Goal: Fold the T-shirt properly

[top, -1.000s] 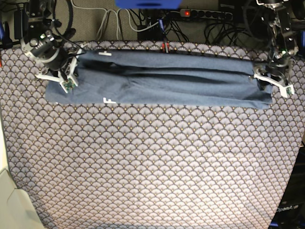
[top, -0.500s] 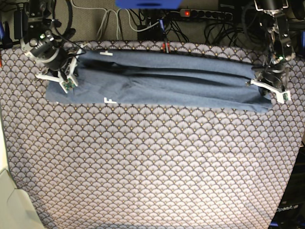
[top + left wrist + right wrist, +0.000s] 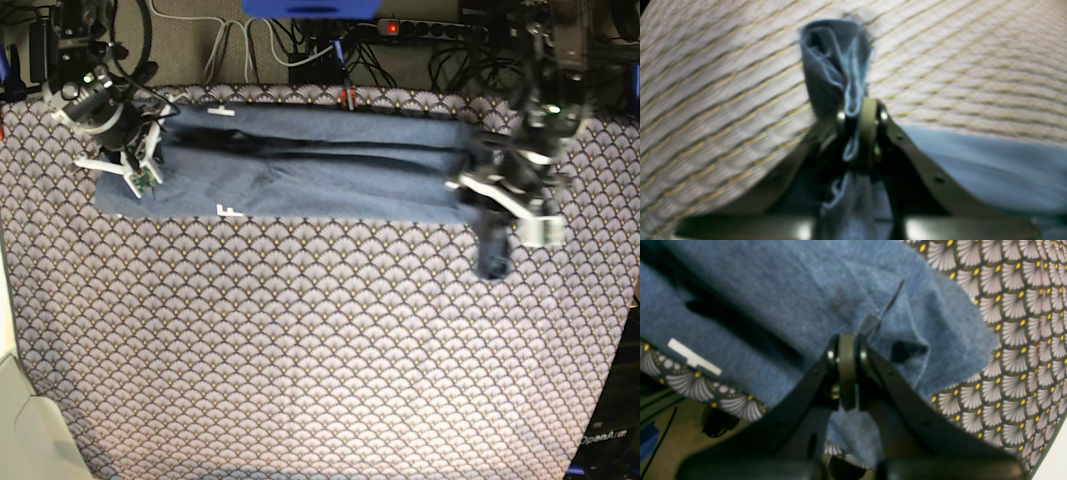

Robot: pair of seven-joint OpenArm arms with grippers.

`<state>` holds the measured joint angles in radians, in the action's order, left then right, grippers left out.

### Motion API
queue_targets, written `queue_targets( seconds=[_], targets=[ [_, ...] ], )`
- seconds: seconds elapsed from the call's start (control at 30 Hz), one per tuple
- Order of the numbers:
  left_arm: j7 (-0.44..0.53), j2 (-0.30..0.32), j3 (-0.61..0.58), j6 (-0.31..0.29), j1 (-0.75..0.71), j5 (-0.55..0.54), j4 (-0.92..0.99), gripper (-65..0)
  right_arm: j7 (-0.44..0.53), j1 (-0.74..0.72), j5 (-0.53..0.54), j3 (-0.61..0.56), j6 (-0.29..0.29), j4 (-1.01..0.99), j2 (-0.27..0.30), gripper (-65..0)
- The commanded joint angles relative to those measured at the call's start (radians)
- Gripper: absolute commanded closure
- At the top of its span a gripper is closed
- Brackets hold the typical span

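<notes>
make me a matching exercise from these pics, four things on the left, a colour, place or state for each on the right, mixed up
1. T-shirt
2. tablecloth
3. left hand
4. right hand

A. shut on the end of the shirt that hangs toward the front
B. slate blue, with white print
C. shut at the end of the shirt on the base view's left
D. scallop-patterned, under the shirt

Pairs: 1-B, 2-D, 3-A, 4-C

T-shirt (image 3: 330, 190) | slate-blue, white lettering | long folded strip, one end bunched | patterned tablecloth
</notes>
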<state>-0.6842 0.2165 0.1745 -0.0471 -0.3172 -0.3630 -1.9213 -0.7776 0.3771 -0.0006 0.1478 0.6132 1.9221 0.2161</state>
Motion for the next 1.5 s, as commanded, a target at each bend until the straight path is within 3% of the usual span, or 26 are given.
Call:
queue_targets(
  seconds=[0.0,0.13,0.27,0.4,0.7,0.87,1.0,1.2,1.27,1.37,1.47],
  targets=[
    [0.005,0.002,-0.043,-0.006,-0.001,-0.006,-0.034,0.0,0.011,-0.002,0.001,0.005,0.0,0.015,0.009,0.0],
    [-0.05,-0.032,-0.249,-0.004,0.063,-0.003,-0.042,0.0,0.011,-0.003,0.001,0.006,0.0,0.015,0.009,0.0],
    [-0.067,-0.073,-0.369,-0.003,0.099,-0.003,-0.013,0.0,0.011,-0.003,0.001,0.008,0.0,0.015,0.009,0.0],
    [-0.068,-0.111,-0.441,-0.003,0.148,-0.003,0.033,0.0,0.011,-0.003,0.001,0.009,0.0,0.015,0.009,0.0],
    [-0.07,-0.107,-0.567,-0.003,0.189,-0.003,0.105,0.0,0.008,-0.003,0.001,0.009,0.0,0.015,0.01,0.0],
    [-0.07,-0.105,-0.58,-0.003,0.189,-0.003,0.11,-1.7,0.007,-0.003,0.001,0.009,0.0,0.015,0.01,0.0],
    [-0.07,-0.079,-0.579,-0.004,0.189,-0.012,0.11,-12.9,0.005,-0.003,0.0,0.011,0.0,0.015,0.01,0.0],
    [-0.07,-0.05,-0.58,-0.012,0.181,-0.014,0.104,-45.2,-0.001,-0.003,0.0,0.011,0.0,0.015,0.01,-0.4],
    [-0.07,-0.047,-0.577,-0.012,0.18,-0.014,0.102,-53.2,-0.035,-0.007,0.0,0.011,0.0,0.015,0.01,-3.9],
    [-0.07,-0.038,-0.573,-0.012,0.178,-0.014,0.101,-59.8,-0.072,-0.026,0.0,0.011,0.0,0.015,0.01,-11.0],
    [-0.07,-0.002,-0.57,-0.009,0.177,-0.015,0.101,-61.0,-0.078,-0.031,0.0,0.02,0.0,0.018,0.01,-16.1]
  ],
)
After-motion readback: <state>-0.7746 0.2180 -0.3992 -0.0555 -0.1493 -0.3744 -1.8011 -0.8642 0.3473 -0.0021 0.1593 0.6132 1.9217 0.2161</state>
